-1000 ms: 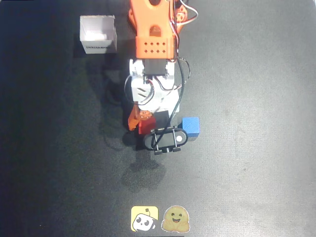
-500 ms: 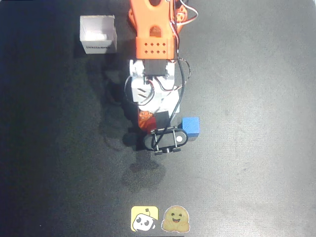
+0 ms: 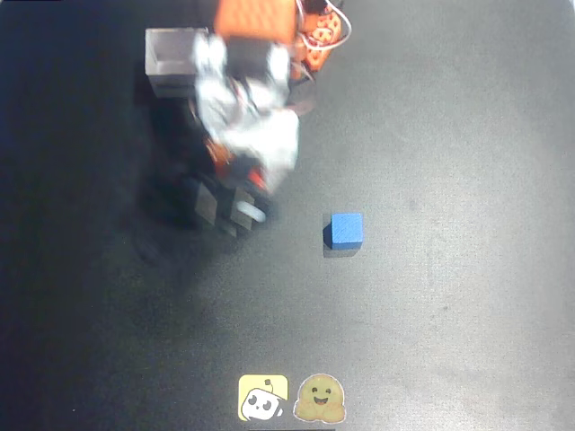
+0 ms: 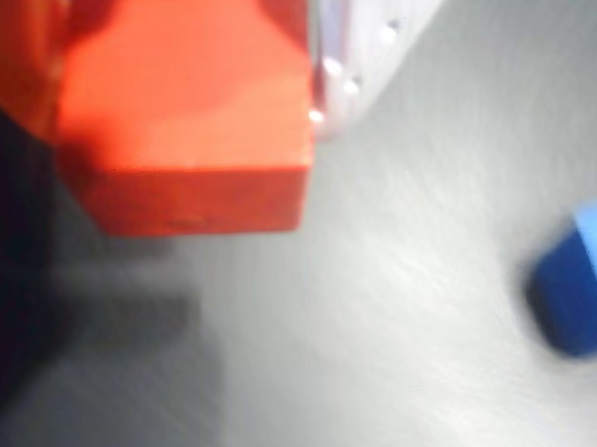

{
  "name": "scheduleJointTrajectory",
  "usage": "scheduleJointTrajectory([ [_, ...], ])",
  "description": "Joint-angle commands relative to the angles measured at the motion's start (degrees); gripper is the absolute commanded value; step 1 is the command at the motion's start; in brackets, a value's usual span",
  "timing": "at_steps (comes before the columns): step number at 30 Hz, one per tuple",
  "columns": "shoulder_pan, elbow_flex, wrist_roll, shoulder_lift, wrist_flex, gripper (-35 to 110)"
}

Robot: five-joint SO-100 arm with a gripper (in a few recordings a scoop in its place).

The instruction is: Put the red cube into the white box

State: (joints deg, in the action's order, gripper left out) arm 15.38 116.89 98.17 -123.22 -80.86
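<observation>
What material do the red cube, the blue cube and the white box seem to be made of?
Red cube: looks matte, plain, sharp-edged; plastic or painted wood, blur leaves it open.
Blue cube: same matte, even colour; likely the same material.
White box: thin walls, dull white; probably cardboard.

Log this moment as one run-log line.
phase: carry | gripper: shut on red cube, lifted | white box: back left, overhead view | blue cube: on table
</observation>
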Motion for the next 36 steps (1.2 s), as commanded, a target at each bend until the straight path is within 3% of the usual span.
scheduleJointTrajectory([
  [1,8.9,-2.4,2.7,-5.8,-7.0,0],
  [10,31.2,-2.5,1.9,-9.9,-14.8,0],
  [20,49.0,-1.3,-6.0,-11.3,-18.6,0],
  [32,55.3,1.8,-9.9,-11.3,-17.6,1],
  [36,55.3,2.0,-11.2,-11.4,-17.3,17],
])
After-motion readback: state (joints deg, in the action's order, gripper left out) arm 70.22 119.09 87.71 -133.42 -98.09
